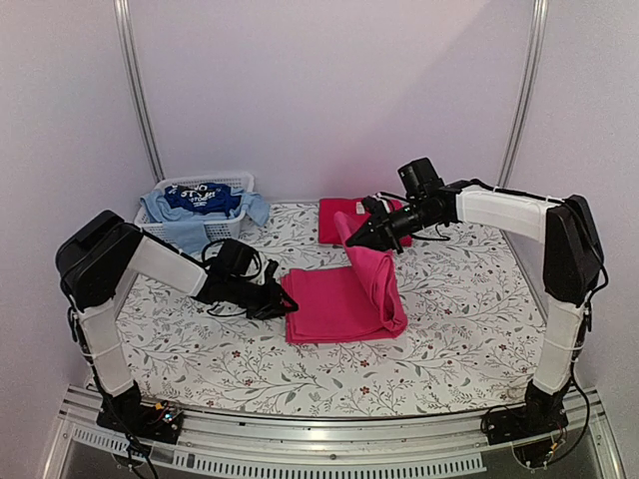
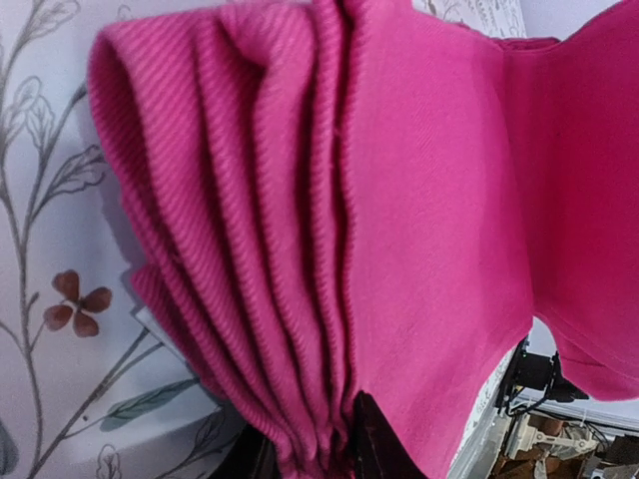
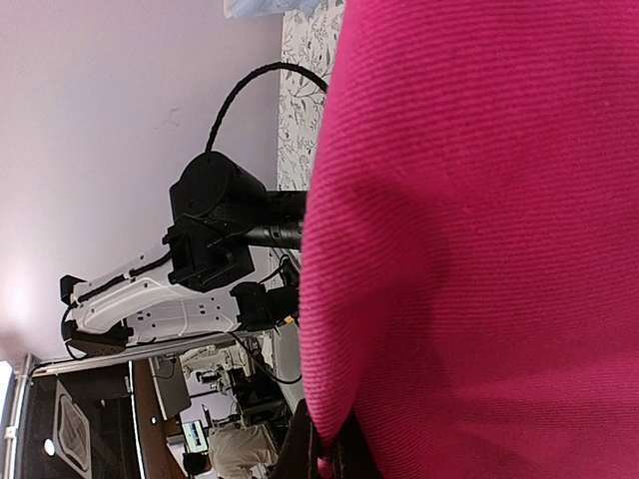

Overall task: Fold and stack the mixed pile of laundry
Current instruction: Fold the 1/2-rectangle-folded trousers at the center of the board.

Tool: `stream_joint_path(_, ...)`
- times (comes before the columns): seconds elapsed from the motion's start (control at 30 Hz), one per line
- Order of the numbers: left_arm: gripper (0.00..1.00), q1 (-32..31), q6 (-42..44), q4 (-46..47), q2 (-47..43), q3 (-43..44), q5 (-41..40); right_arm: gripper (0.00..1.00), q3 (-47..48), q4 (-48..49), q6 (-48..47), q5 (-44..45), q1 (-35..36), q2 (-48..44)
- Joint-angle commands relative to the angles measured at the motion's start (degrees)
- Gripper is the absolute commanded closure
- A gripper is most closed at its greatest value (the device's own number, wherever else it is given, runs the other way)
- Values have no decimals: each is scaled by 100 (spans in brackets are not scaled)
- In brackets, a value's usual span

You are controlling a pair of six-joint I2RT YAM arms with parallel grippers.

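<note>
A pink-magenta cloth [image 1: 334, 299] lies partly folded on the middle of the flowered table. My left gripper [image 1: 283, 302] is shut on its bunched left edge; in the left wrist view the folds [image 2: 399, 200] are pinched between the dark fingers [image 2: 374, 449]. My right gripper [image 1: 351, 242] is shut on a far corner of the same cloth and holds it up above the table. That cloth [image 3: 479, 249] fills the right half of the right wrist view. A folded red piece [image 1: 334, 212] lies flat behind. More of the laundry pile sits in the basket.
A white slatted basket [image 1: 228, 227] stands at the back left. It holds a dark blue printed garment [image 1: 203, 197] and a light blue one [image 1: 185, 235] draped over its front. Walls close in the table at the back and sides.
</note>
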Motion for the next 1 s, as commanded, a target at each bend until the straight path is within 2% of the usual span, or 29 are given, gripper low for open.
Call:
stream_joint_path(0.0,77,-154,-10,11,267,-65,-44,100,786,-9,1,6,270,672)
stream_joint_path(0.17,77,-162,-19,97,293,-132,-25,100,1015,556,414,-190,560,1289)
stream_joint_path(0.33,77,-161,-49,224,324,-253,5,100,1412,722,583,-396,836,1891)
stream_joint_path(0.53,77,-161,-49,344,392,-349,36,100,1481,1375,1168,-516,1039,2215)
stream_joint_path(0.87,75,-149,-22,294,538,-220,99,100,1463,2948,2411,-610,1276,2888)
stream_joint_path(0.9,71,-143,-32,240,489,-231,88,98,1441,3084,2561,-594,1272,2902)
stream_joint_path(0.97,59,-104,-31,60,293,-309,8,77,1487,3172,2624,-597,1261,2932)
